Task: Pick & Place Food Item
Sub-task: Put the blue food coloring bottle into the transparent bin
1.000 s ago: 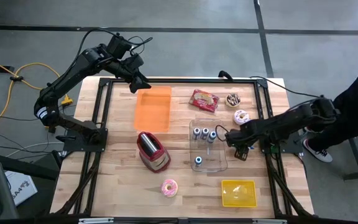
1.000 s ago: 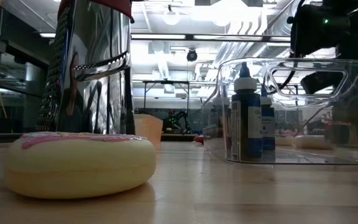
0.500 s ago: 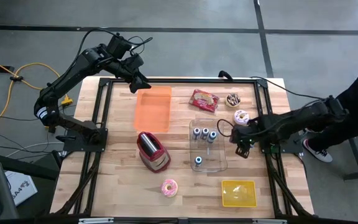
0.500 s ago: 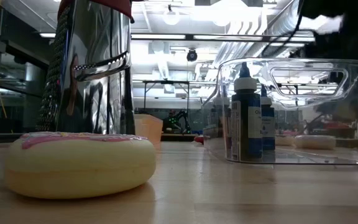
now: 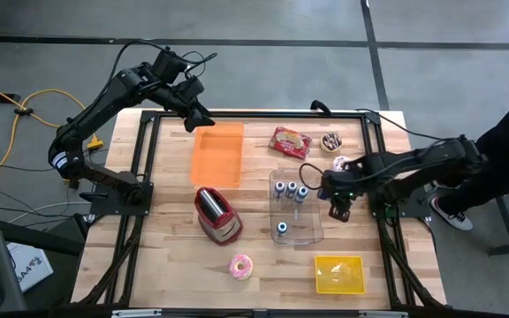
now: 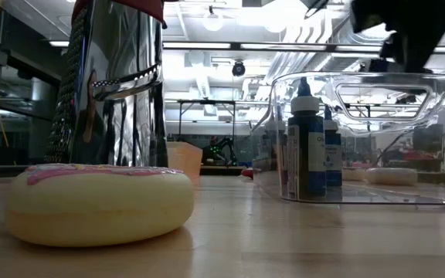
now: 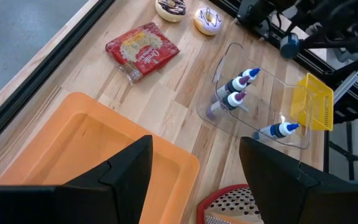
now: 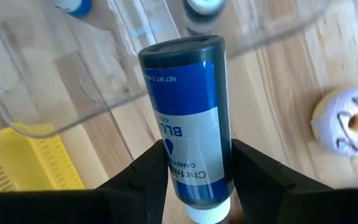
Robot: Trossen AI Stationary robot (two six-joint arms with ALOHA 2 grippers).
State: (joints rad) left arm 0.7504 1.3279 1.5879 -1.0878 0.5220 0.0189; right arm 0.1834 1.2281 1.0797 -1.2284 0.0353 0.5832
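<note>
My right gripper (image 8: 197, 171) is shut on a blue food-colouring bottle (image 8: 188, 118). It hangs just beyond the right wall of the clear bin (image 5: 295, 212), above the table. Inside the bin, three bottles (image 5: 291, 189) stand at the far end and one (image 5: 283, 228) at the near end. My left gripper (image 7: 194, 180) stands open over the far end of the orange tray (image 5: 217, 155), with nothing between its fingers. A white-and-purple donut (image 8: 347, 121) lies on the wood close to the right gripper. My right gripper pinches the bottle's round body (image 8: 180, 177) between its two fingers, close to the white cap (image 8: 207, 214). The fingers point steeply down and lie along the bottle. The bottle's flat bottom (image 8: 179, 46) sticks out past the fingertips, and the bottle is clear of the table.
A red-topped metal grater stands left of the bin. A pink donut (image 5: 240, 266) and a yellow basket (image 5: 339, 274) lie near the front edge. A snack packet (image 5: 290, 142) and a chocolate donut (image 5: 331, 141) lie at the far side. A person stands beyond the table's right edge.
My right gripper has risen from the table beside the bin's right wall and tipped more steeply down. It has drifted slightly toward the table's left, still shut on the blue bottle, which is now lifted clear.
</note>
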